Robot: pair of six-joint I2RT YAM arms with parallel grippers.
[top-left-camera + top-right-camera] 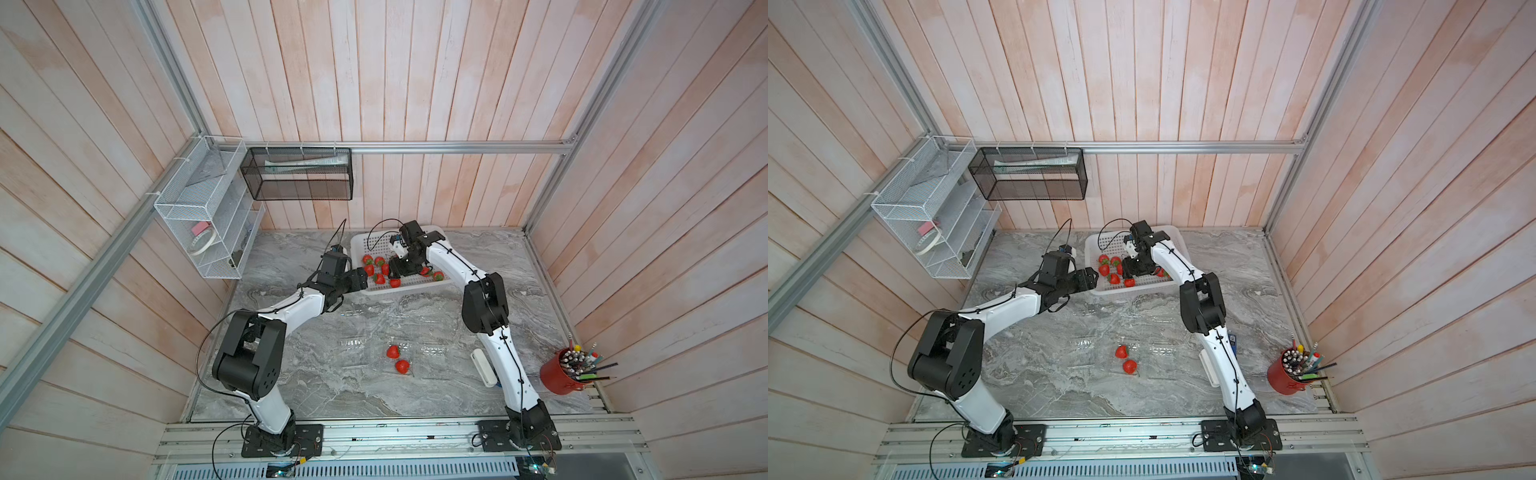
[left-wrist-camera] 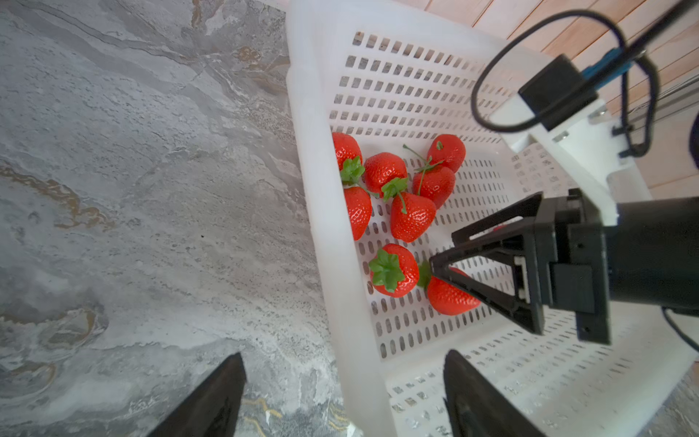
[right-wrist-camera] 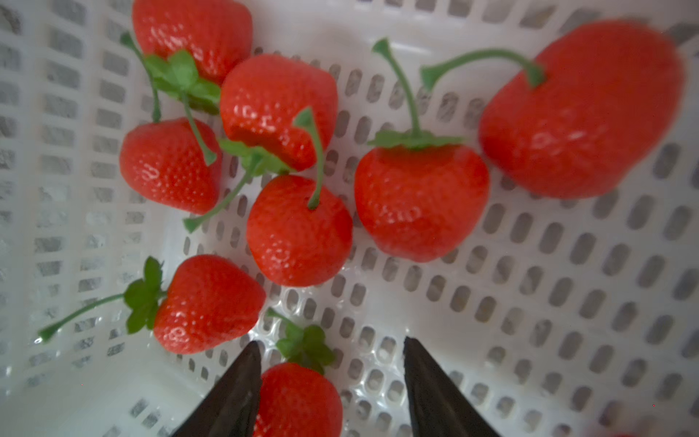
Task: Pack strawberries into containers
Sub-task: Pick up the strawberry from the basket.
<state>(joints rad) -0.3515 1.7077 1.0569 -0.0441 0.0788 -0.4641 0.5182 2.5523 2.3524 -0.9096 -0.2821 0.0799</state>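
Several red strawberries (image 2: 412,221) with green caps lie in the white perforated basket (image 1: 415,286) at the back of the table. My right gripper (image 3: 332,342) is down inside the basket and open. One strawberry (image 3: 299,401) lies between its fingers, against one finger and apart from the other. My left gripper (image 2: 344,355) is open and straddles the basket's left wall (image 2: 321,227), holding nothing. Two strawberries (image 1: 392,352) (image 1: 402,366) lie in a clear container (image 1: 415,361) at the front middle. Faint clear containers (image 1: 353,343) (image 1: 434,350) show beside it.
A red pencil cup (image 1: 563,374) stands at the front right, with a flat white object (image 1: 484,368) lying near my right arm. A white wire rack (image 1: 208,216) and a black mesh basket (image 1: 299,174) hang on the left and back walls.
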